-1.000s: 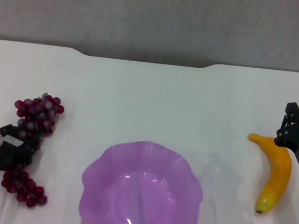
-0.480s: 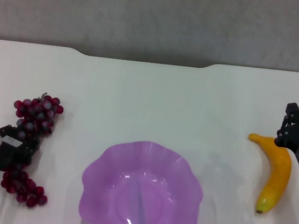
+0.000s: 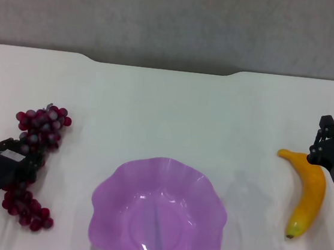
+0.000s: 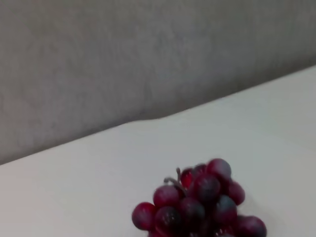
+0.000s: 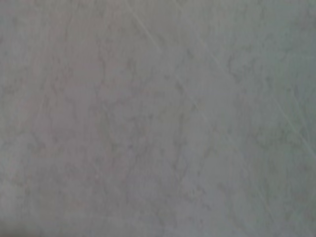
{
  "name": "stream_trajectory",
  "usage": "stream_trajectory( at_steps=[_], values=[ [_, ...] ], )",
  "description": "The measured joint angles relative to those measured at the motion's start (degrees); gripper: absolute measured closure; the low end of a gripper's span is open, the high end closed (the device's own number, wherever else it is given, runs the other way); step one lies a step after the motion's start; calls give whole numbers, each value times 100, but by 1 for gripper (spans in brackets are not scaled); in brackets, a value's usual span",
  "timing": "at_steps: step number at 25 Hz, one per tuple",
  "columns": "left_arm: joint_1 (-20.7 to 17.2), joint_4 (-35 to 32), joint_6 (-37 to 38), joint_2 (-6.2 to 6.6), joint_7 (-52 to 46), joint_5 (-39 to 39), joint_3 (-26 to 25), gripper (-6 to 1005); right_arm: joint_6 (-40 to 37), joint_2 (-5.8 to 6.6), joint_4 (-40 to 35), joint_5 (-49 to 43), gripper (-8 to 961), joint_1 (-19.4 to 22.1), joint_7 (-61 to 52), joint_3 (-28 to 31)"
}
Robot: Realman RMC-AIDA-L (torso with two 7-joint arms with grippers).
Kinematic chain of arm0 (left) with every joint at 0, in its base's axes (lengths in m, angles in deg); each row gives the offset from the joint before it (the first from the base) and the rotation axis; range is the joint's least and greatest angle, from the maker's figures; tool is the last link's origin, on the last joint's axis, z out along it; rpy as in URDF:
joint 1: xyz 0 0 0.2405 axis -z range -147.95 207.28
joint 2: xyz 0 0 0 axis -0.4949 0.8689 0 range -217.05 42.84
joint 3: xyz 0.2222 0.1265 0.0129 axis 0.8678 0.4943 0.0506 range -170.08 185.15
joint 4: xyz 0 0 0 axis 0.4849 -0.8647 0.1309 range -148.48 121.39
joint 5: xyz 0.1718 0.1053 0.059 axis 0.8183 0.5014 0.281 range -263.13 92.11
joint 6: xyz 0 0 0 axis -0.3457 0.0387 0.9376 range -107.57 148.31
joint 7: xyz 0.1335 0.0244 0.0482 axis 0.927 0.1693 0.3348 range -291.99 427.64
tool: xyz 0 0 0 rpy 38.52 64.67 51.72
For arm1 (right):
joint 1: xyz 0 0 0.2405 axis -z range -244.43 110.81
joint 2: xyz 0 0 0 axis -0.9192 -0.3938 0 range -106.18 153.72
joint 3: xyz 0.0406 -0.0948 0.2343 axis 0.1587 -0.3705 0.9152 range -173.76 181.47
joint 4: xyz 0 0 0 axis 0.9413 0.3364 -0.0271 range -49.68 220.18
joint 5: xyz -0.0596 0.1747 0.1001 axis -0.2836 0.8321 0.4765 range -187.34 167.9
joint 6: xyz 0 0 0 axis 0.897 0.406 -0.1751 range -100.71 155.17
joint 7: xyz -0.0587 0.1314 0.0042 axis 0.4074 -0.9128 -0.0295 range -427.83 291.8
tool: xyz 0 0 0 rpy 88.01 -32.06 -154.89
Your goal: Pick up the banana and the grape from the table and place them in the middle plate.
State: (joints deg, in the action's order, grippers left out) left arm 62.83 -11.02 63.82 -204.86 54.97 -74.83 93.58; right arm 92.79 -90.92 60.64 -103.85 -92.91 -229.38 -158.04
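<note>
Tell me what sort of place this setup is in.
Probably a lab or test bench, not a home kitchen: a bare white table against a plain grey wall, holding only a purple plate, a grape bunch and a banana, with a robot tool at each fruit.

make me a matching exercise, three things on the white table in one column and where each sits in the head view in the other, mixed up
Things:
1. curved yellow-orange banana
2. bunch of dark red-purple grapes
3. translucent purple scalloped plate

Places:
A. near edge of the white table, at the centre
B. on the robot's right, beside the right gripper
C. on the robot's left, at the left gripper

Pairs: 1-B, 2-C, 3-A
</note>
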Motion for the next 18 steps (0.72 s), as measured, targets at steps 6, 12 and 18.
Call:
stream_trajectory(
  at_steps=[6, 12, 18],
  values=[
    [-53, -3, 532, 24, -315, -1, -1, 623, 0, 0, 0, 0, 954, 4, 0, 0],
    [-242, -8, 1185, 33, -392, -65, -15, 645, 0, 0, 0, 0, 954, 18, 0, 0],
    [-352, -5, 1703, 46, -394, -89, -18, 693, 8, 0, 0, 0, 953, 18, 0, 0]
  ],
)
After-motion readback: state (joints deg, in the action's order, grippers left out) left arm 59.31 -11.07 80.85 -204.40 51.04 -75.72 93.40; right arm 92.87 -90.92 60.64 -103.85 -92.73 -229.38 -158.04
